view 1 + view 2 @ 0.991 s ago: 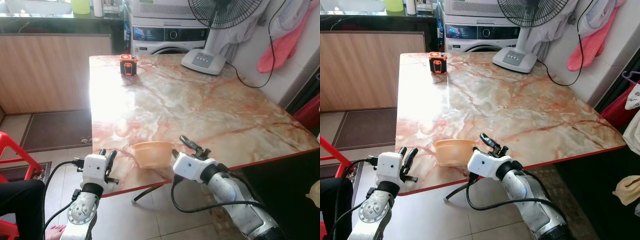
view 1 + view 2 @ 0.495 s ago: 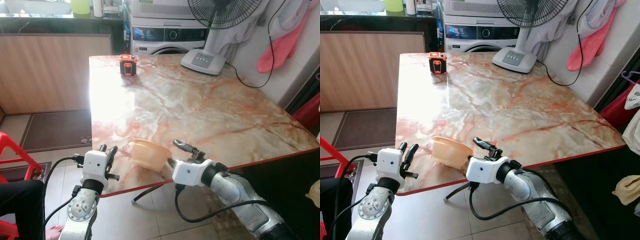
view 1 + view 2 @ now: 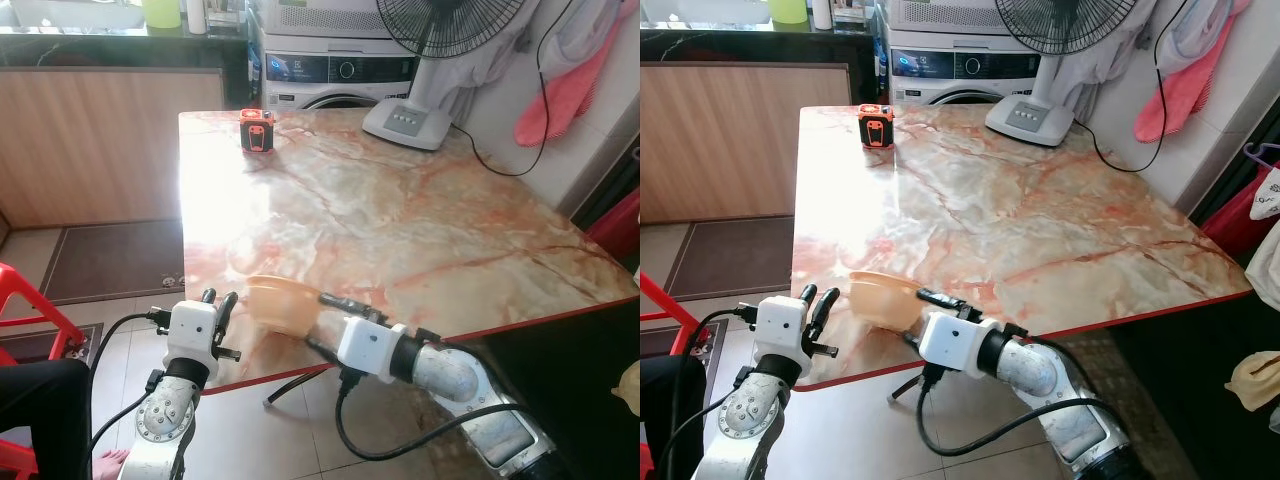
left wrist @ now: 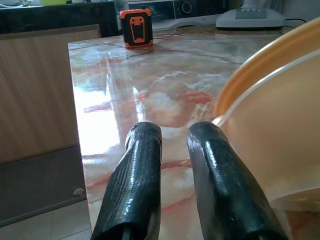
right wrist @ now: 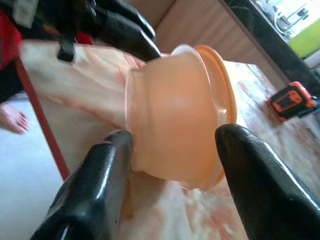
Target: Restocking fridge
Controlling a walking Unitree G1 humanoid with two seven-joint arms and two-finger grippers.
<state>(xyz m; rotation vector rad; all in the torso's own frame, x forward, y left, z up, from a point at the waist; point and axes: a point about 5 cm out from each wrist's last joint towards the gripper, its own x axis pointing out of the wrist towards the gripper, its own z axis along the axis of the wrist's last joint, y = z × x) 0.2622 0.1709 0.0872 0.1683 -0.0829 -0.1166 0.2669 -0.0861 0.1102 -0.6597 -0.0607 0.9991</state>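
A translucent orange bowl (image 3: 280, 303) is tipped on its side, just above the front left corner of the marble table (image 3: 420, 220). My right gripper (image 3: 318, 322) is open, one finger by the bowl's rim and one by its base, as the right wrist view shows around the bowl (image 5: 175, 112). My left gripper (image 3: 218, 306) hovers at the table's front edge just left of the bowl, fingers (image 4: 145, 165) close together with nothing between them. The bowl's rim (image 4: 270, 120) sits right beside those fingers.
An orange and black device (image 3: 256, 130) stands at the far left of the table, and a fan base (image 3: 405, 122) at the far middle with its cord trailing right. A washing machine (image 3: 340, 68) is behind. A red chair (image 3: 25, 318) and a person's leg (image 3: 40, 390) are at lower left.
My right gripper has moved the bowl leftward along the table's front edge and turned it a little as it lay on its side, close to the left gripper. The left gripper has barely moved.
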